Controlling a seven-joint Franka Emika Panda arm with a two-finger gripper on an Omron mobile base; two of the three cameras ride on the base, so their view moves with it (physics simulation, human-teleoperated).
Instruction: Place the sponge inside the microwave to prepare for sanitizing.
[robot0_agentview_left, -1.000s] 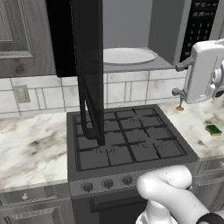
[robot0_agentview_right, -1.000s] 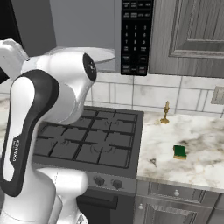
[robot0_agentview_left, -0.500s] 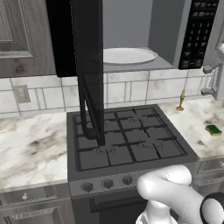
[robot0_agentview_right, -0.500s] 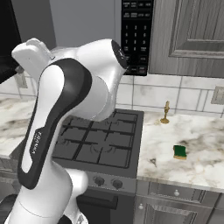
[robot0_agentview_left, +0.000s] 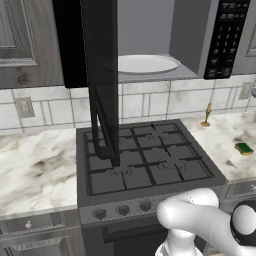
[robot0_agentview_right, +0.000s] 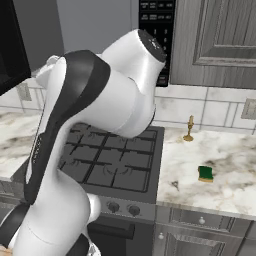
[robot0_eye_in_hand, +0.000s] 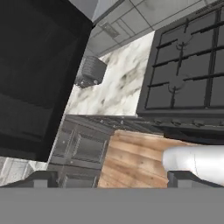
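- Black microwave (robot0_agentview_left: 150, 40) is sitting above the stove with its dark glass door (robot0_agentview_left: 102, 75) standing wide open, edge-on to the left base camera; its grey cavity is showing a white turntable plate (robot0_agentview_left: 145, 63), and its keypad (robot0_agentview_left: 226, 35) is lying on the right side.
- Dark gas stove (robot0_agentview_left: 145, 162) is occupying the middle of the counter run, with its grates uncovered and a row of knobs (robot0_agentview_left: 122, 210) along the front edge.
- White arm link (robot0_agentview_right: 95, 115) is crossing the foreground of the right base view, covering the left part of the stove.
- Marbled counter (robot0_agentview_right: 210, 165) is extending right of the stove, below grey wood cabinets (robot0_agentview_right: 215, 40) and a tiled backsplash (robot0_agentview_left: 150, 102).
- Gripper (robot0_eye_in_hand: 111, 178) is showing as two dark fingertips (robot0_eye_in_hand: 41, 178) at the bottom corners of the hand view, set well apart, so the jaws are standing wide open; nothing is lying between them and they are touching nothing. The hand camera is looking down at the wooden floor (robot0_eye_in_hand: 131, 162), the lower cabinet fronts (robot0_eye_in_hand: 81, 148) and the stove edge.
- Brass-coloured stand (robot0_agentview_right: 188, 128) is standing upright on the counter near the backsplash, just right of the stove.
- Sponge (robot0_agentview_right: 205, 173) is lying flat on the marbled counter right of the stove, green layer upward, in front of the stand and apart from it; it is well apart from the gripper and outside the microwave.
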